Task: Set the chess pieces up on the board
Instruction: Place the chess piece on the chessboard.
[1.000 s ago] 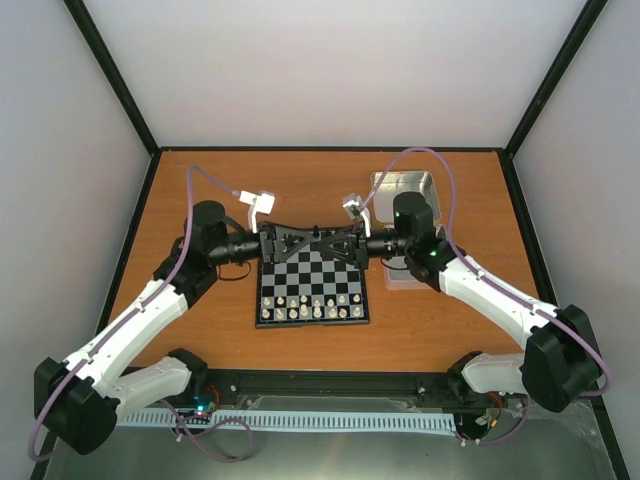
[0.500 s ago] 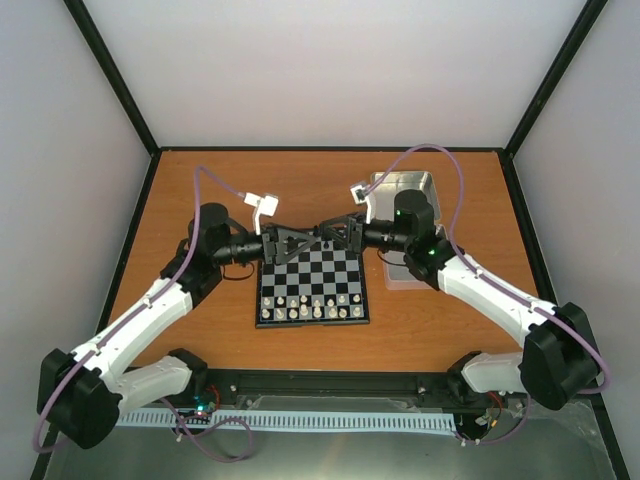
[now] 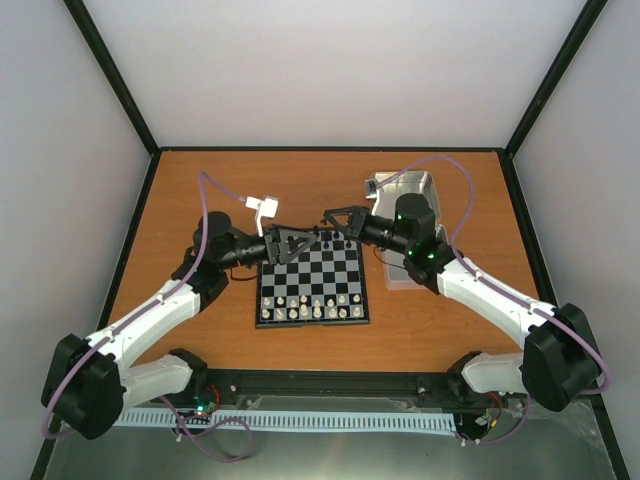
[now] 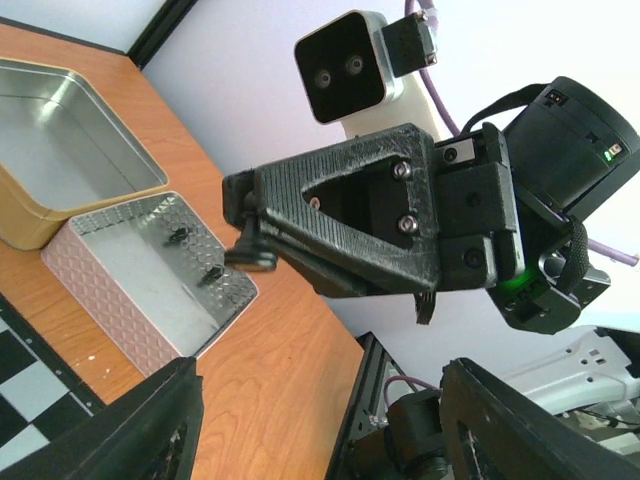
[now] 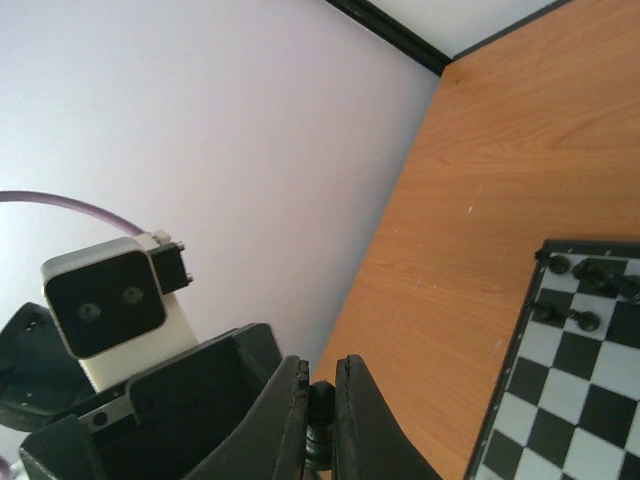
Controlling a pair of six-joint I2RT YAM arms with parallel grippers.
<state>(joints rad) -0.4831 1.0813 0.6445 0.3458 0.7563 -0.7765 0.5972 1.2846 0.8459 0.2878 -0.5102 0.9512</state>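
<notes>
The board (image 3: 312, 283) lies mid-table, with white pieces on its near rows and a few black chess pieces (image 5: 572, 268) at its far edge. My right gripper (image 5: 320, 385) is shut on one small black chess piece (image 5: 320, 402). It hovers over the board's far edge (image 3: 335, 220). The left wrist view shows the same piece (image 4: 250, 255) pinched at the right gripper's tip. My left gripper (image 4: 320, 410) is open, with nothing between its fingers (image 4: 150, 425). It faces the right gripper from the left (image 3: 290, 241).
A deep silver tin (image 4: 60, 160) sits at the back right (image 3: 405, 188). Beside it, a shallow tin with diamond-patterned sides (image 4: 120, 262) holds two black pieces (image 4: 178, 237). Bare wooden table surrounds the board. Black frame rails edge the table.
My right gripper has moved over the board's far edge, with the black piece in its fingers. The left gripper has drawn slightly to the left and narrowed a little.
</notes>
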